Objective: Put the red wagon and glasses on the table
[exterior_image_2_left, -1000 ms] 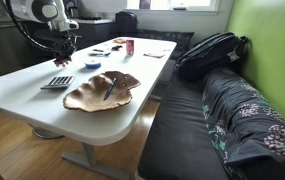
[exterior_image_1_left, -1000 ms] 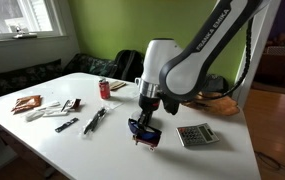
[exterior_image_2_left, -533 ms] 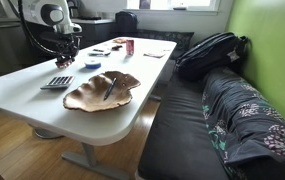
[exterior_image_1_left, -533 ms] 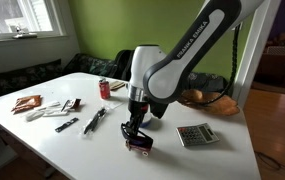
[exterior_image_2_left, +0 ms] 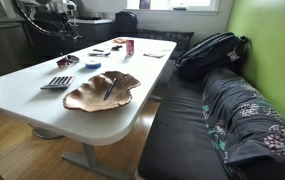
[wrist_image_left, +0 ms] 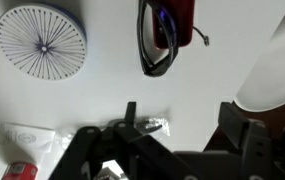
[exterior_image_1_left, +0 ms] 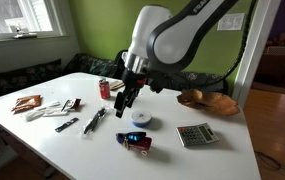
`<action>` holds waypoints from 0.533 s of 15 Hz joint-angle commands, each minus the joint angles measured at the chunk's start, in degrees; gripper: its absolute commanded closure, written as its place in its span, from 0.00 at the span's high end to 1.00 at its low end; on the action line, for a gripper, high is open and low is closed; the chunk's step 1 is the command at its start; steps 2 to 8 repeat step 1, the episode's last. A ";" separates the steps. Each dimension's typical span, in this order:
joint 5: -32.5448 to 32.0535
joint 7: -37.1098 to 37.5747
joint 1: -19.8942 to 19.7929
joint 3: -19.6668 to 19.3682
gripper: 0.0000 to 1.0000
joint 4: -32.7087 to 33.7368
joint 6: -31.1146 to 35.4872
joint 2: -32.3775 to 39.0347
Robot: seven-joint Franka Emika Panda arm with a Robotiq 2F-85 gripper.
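The red wagon [exterior_image_1_left: 135, 142] rests on the white counter [exterior_image_1_left: 72, 152] with the dark glasses [wrist_image_left: 145, 45] lying across it. A round spoked disc [exterior_image_1_left: 140, 119] lies just beside the wagon. The hand [exterior_image_1_left: 122, 102] hangs above the wagon, fingers spread and empty. The placing looks done, so any retreat should go straight up, clear of the wagon.

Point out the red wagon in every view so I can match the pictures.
In an exterior view: wagon low centre, just in front of the round disc, left of the calculator.
In an exterior view: wagon upper left, left of the disc.
Wrist view: wagon at the top edge, right of the disc.
Shared landmark: the disc.
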 commanded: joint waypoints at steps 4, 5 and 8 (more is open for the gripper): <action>0.58 -1.27 -0.79 0.75 0.98 -2.12 1.73 -2.26; 0.58 -1.27 -0.79 0.75 0.98 -2.12 1.73 -2.26; 0.58 -1.27 -0.79 0.75 0.98 -2.12 1.73 -2.26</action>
